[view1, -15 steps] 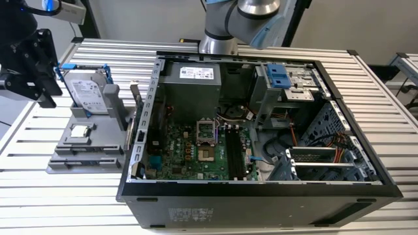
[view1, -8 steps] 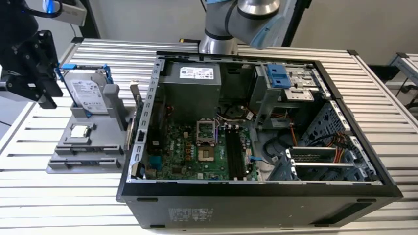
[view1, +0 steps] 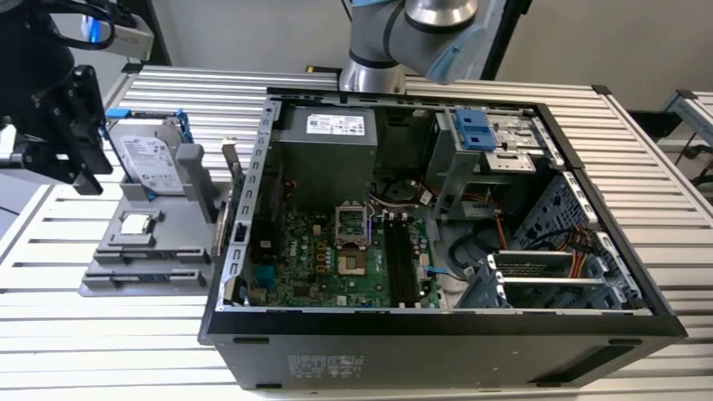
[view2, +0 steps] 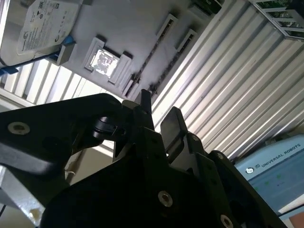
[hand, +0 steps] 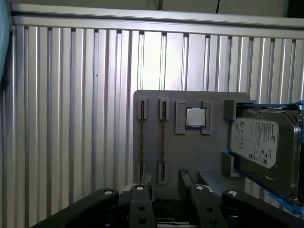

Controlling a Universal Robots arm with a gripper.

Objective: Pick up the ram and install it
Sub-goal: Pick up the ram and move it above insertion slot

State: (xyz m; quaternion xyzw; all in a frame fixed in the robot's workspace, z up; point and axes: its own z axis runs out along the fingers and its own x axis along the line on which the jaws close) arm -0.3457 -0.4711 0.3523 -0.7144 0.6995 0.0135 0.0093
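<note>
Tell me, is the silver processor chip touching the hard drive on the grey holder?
Apart. In the first wrist view, a strip of bare grey holder lies between the processor chip and the hard drive.

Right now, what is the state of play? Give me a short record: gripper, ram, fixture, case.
gripper: open, empty, facing the fixture, apart from it
ram: edge-on in a fixture slot, not gripped
fixture: grey, also holds processor and hard drive
case: open, memory slots look empty
</note>
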